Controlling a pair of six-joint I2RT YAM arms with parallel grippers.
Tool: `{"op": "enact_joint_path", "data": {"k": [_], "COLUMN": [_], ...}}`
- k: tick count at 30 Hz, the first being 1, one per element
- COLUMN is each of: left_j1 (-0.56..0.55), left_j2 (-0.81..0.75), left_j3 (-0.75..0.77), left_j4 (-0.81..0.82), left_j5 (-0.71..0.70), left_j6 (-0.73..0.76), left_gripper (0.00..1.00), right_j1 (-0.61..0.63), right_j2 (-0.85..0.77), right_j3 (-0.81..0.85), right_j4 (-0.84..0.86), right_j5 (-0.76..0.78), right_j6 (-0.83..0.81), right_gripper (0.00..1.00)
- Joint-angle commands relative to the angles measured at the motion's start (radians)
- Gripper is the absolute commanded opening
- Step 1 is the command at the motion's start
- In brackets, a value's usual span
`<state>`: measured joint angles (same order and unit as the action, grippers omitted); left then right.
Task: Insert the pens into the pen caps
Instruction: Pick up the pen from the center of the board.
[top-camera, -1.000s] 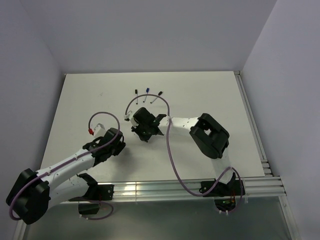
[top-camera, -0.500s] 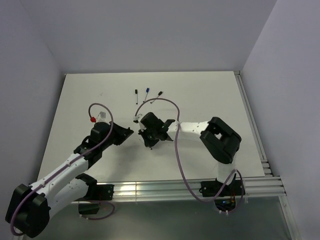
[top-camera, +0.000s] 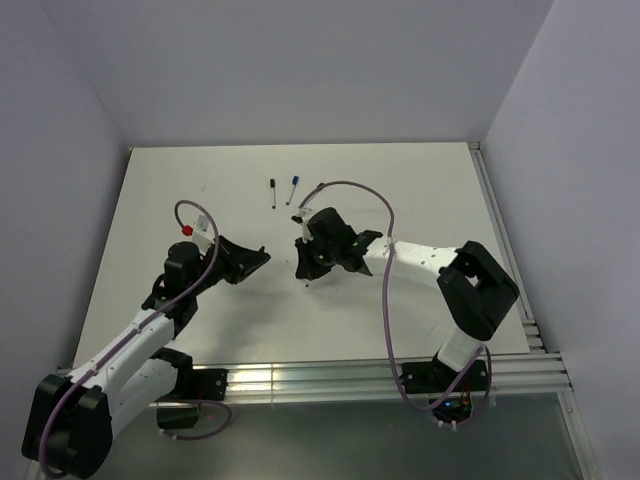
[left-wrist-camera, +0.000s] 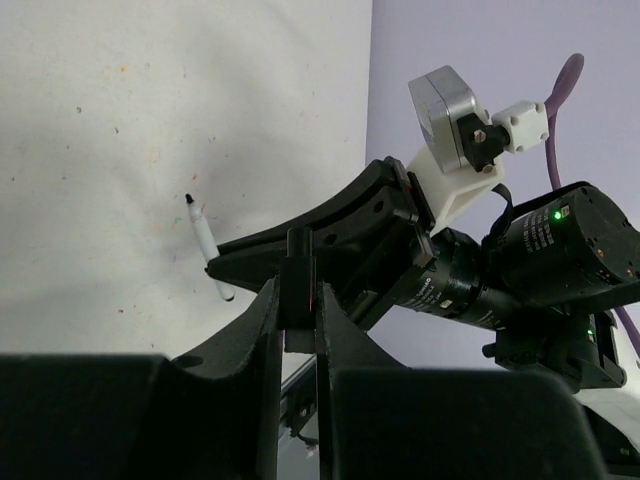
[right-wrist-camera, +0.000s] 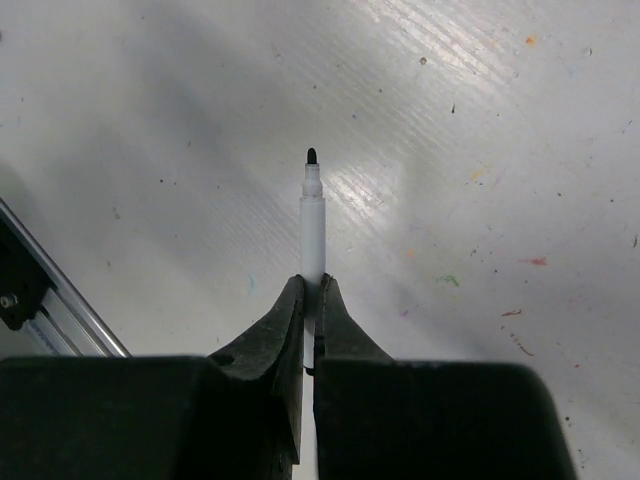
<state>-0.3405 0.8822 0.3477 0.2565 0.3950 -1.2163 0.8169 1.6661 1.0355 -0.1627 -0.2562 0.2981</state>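
My right gripper (top-camera: 304, 272) is shut on a thin white pen (right-wrist-camera: 312, 228) with a bare black tip, which points toward the back left. My left gripper (top-camera: 262, 256) is shut on a small black pen cap (left-wrist-camera: 298, 268) and is held up off the table, facing the right gripper across a short gap. In the left wrist view the held pen (left-wrist-camera: 206, 262) sticks out of the right gripper, left of the cap. Two more pens lie at the back, one with a black end (top-camera: 272, 192) and one with a blue end (top-camera: 293, 189).
A purple cable (top-camera: 350, 186) loops over the right wrist near the back pens and may hide something there. Metal rails (top-camera: 350, 375) run along the near edge. Walls close in the left, back and right sides.
The right gripper has moved right and a little forward with the pen. The left gripper has swung up and toward it. A third pen seen at the back earlier no longer shows.
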Motion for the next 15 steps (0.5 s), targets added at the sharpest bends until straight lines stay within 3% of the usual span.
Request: {"op": "enact_joint_path", "data": {"k": [1,9,15], "left_j1": [0.023,0.041,0.041], "left_j2": [0.030,0.149,0.112], "left_j3": [0.011,-0.064,-0.049], "left_j4": [-0.004,0.312,0.328], "left_j5": [0.093,0.378,0.465], "left_j6": [-0.015,-0.095,-0.052], "left_gripper": [0.00,0.00,0.00], "right_j1": [-0.036,-0.056,-0.058], "right_j2": [-0.049,-0.143,-0.219], "right_j3": [-0.038,-0.081,-0.091], "right_j4": [0.060,0.091,0.078], "right_j5": [-0.046,-0.094,-0.077], "right_j6": [0.041,0.036,0.015], "right_gripper": [0.00,0.00,0.00]}}
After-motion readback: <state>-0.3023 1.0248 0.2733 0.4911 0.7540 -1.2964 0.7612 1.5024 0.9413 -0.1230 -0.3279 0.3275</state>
